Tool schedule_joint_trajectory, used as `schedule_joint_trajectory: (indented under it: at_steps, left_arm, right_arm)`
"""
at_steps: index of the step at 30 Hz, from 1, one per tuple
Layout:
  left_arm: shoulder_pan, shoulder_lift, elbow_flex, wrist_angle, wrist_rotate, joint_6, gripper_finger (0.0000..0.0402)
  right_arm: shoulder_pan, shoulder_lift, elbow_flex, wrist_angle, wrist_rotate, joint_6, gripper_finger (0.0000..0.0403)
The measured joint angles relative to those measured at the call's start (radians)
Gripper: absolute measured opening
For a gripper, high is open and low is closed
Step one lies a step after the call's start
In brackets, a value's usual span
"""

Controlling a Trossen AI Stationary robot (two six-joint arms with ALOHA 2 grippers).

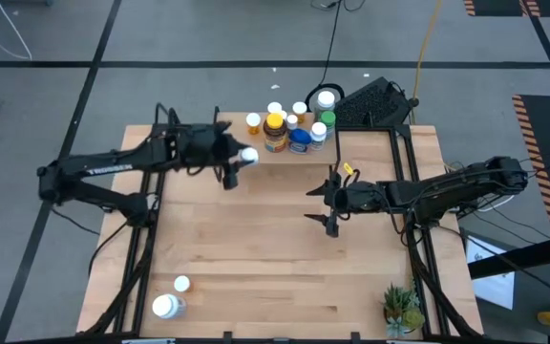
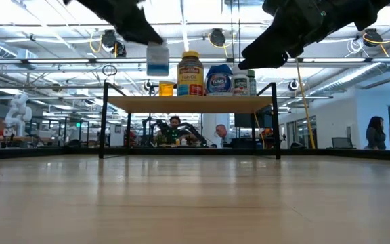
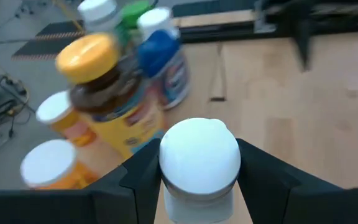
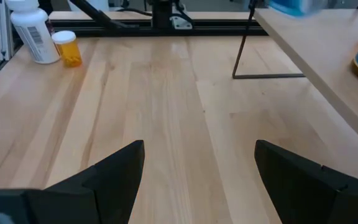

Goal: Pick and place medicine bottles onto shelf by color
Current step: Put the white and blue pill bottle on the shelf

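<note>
My left gripper is shut on a white-capped medicine bottle, held in the air beside the left end of the shelf. Several medicine bottles stand on the shelf: an orange one, an amber one with a yellow lid, a blue one and a green one. A white bottle and a small orange bottle stand on the table near its front left corner. My right gripper hangs open over the table's middle, nothing between its fingers. My left gripper pinches the bottle between its two fingers, on opposite sides of the body just below the white cap. The fingers slant down from the table's left side. The bottle stays upright, lifted clear, a little higher than the shelf board.
A small potted plant stands at the table's near right corner. The shelf's black legs stand on the table at the far side. Bare wood lies between the shelf and the near edge.
</note>
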Motion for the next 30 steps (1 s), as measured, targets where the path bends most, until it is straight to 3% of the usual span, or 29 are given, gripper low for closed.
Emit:
schedule_joint_trajectory:
  at_steps: [8, 20, 30]
  left_arm:
    - [0.198, 0.101, 0.0, 0.027, 0.179, 0.059, 0.0184]
    - [0.273, 0.146, -0.001, 0.085, 0.194, 0.047, 0.0189]
    - [0.282, 0.145, -0.001, 0.102, 0.134, 0.019, 0.0303]
  right_arm:
    - [0.0, 0.0, 0.0, -0.002, 0.0, -0.003, 0.0302]
    - [0.0, 0.0, 0.0, -0.008, 0.0, -0.003, 0.0302]
    - [0.0, 0.0, 0.0, -0.008, -0.001, -0.001, 0.0302]
